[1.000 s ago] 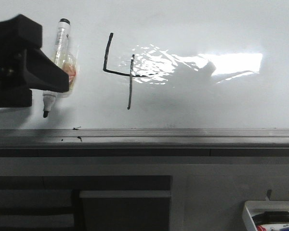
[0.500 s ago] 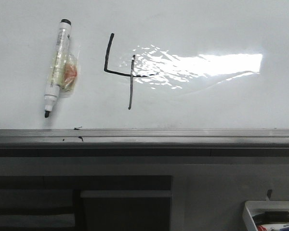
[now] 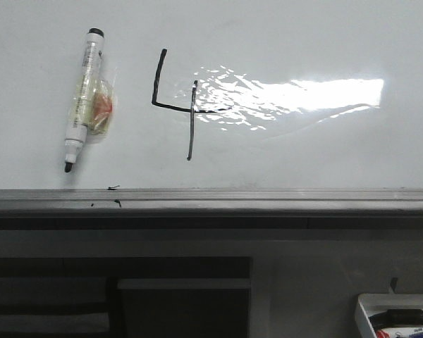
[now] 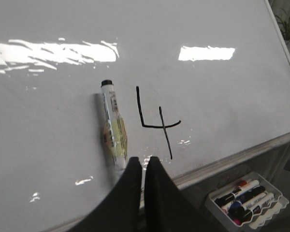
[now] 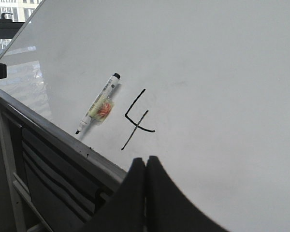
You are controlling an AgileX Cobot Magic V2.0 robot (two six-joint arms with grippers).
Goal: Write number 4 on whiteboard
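Black marker strokes form the number 4 (image 3: 176, 98) on the whiteboard (image 3: 303, 42), left of the bright glare patch (image 3: 296, 95). A marker (image 3: 83, 98) lies on the board just left of the figure, uncapped tip pointing toward the grey frame edge (image 3: 211, 201). A few black specks (image 3: 113, 188) sit by that edge. A white marker tray (image 3: 395, 317) shows at the lower right corner. No arm in front view.

Left wrist view: left gripper (image 4: 143, 162) with fingers pressed together, nothing between them, above the marker's tip end. The 4 is beside the marker; tray of markers below the board edge.

Right wrist view: right gripper (image 5: 145, 162) also closed and empty, well off the board. The 4 and marker lie beyond it.
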